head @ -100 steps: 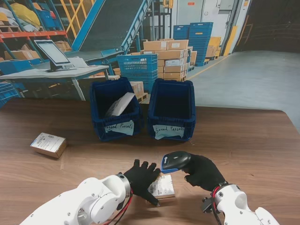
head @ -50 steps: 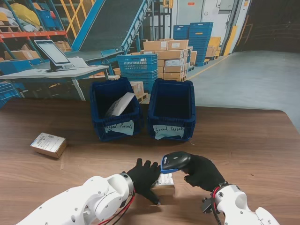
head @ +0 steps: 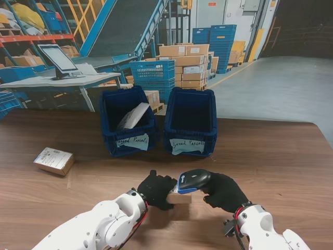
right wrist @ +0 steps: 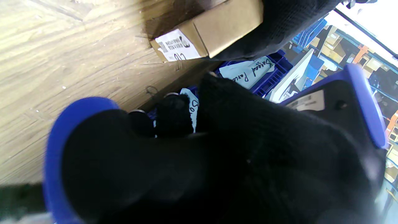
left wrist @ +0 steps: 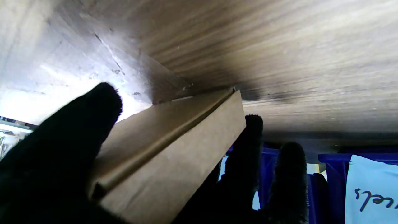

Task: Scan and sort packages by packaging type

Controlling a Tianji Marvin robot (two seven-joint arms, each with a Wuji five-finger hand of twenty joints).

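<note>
My left hand [head: 155, 188] in its black glove is closing around a small brown cardboard box [head: 180, 198], which is tilted up off the table near me. In the left wrist view the box [left wrist: 168, 146] fills the middle, with a thumb and fingers [left wrist: 253, 146] on either side. My right hand [head: 225, 190] is shut on a black and blue barcode scanner [head: 190, 180], whose head hangs right over the box. The right wrist view shows the box's white label [right wrist: 177, 46] and the scanner [right wrist: 357, 105]. Farther off stand two blue bins: "Bagged Parcels" [head: 129, 136] and "Boxed Parcels" [head: 190, 140].
A second labelled cardboard box [head: 53, 160] lies on the table at the left. A white bagged parcel [head: 134, 115] rests inside the left bin. Beyond the table's far edge are a desk with a monitor [head: 58, 59], stacked cartons and crates.
My left hand has begun to close around the flat box and tipped it up on edge, lifting it toward the scanner. The right hand with the scanner has stayed almost in place.
</note>
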